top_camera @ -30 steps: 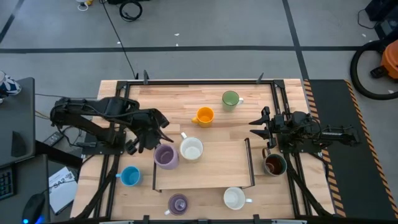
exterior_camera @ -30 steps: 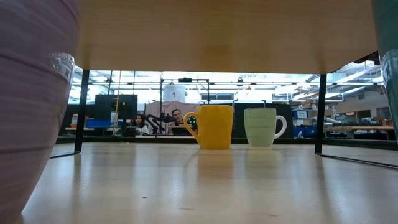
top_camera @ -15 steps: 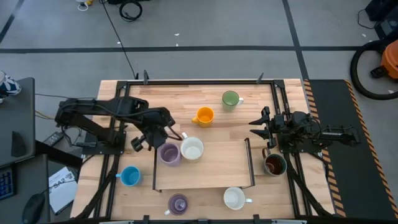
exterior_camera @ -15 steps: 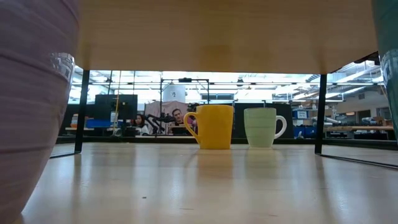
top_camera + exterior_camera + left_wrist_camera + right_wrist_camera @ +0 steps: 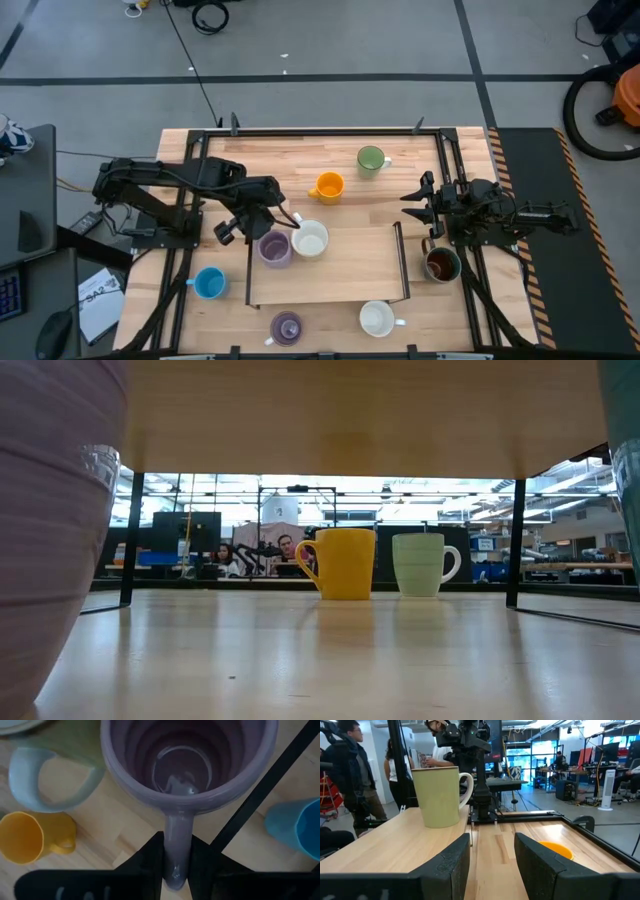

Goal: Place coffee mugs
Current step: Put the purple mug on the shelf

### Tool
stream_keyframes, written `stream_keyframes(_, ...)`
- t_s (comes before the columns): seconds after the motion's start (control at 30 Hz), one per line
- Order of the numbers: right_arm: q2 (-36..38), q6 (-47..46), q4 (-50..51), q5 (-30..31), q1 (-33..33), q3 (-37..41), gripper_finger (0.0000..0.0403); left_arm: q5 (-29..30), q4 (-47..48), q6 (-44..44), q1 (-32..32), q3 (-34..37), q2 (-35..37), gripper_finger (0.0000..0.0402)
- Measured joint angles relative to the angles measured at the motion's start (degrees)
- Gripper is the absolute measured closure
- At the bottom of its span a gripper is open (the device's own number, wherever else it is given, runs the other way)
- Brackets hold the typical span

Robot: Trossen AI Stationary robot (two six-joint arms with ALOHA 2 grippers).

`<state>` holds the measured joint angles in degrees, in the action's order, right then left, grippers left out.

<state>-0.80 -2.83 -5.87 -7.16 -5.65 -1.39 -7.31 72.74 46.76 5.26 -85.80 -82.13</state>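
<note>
My left gripper (image 5: 266, 222) is shut on a lavender mug (image 5: 273, 247) at the left edge of the raised wooden rack (image 5: 340, 280), next to a white mug (image 5: 309, 239) standing on the rack. On the table stand the orange mug (image 5: 327, 186), green mug (image 5: 371, 158), light blue mug (image 5: 209, 283), brown mug (image 5: 441, 264), second white mug (image 5: 377, 318) and second lavender mug (image 5: 286, 327). My right gripper (image 5: 421, 206) waits open at the table's right side, facing left across the table. My left gripper pinches the lavender mug's handle (image 5: 177, 832) between its two fingers (image 5: 150, 862). The fingers come slanting down from the table's left and far side. The mug is upright with its mouth (image 5: 187, 765) up, over the rack's left rail; whether it rests on the rack, I cannot tell.
The rack's black rail (image 5: 265, 785) runs under the held mug, with the blue mug (image 5: 295, 822) beyond it. The white mug's handle (image 5: 45, 780) and the orange mug (image 5: 25, 837) lie close by. The rack's middle is bare. People stand beyond the table (image 5: 345, 775).
My left gripper has moved toward the table's right, carrying the lavender mug from beside the rack's left edge closer to the white mug on the rack. It has kept hold of the handle. The right arm has kept still.
</note>
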Motion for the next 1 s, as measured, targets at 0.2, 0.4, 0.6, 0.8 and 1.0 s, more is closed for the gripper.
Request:
stream_keyframes(0.2,0.02,0.00,0.00,0.00,0.00,0.00,0.0242,0.17,0.04,-0.04,0.00,0.00,0.00,0.0327)
stream_keyframes(0.4,0.02,0.00,-0.01,0.00,0.00,0.00,0.0242,0.21,0.07,-0.75,0.00,0.00,0.00,0.0327)
stream_keyframes(0.6,0.02,0.00,0.00,0.00,0.00,0.00,0.0242,1.25,0.10,-1.55,0.02,0.00,0.00,0.0326)
stream_keyframes(0.8,0.01,0.00,0.00,-0.01,0.00,0.00,0.0242,2.38,-0.01,-1.57,0.00,0.00,0.00,0.0326)
stream_keyframes(1.0,0.01,-0.01,0.00,0.00,0.00,0.00,0.0242,2.39,-0.04,-3.55,0.01,0.00,0.00,0.0326)
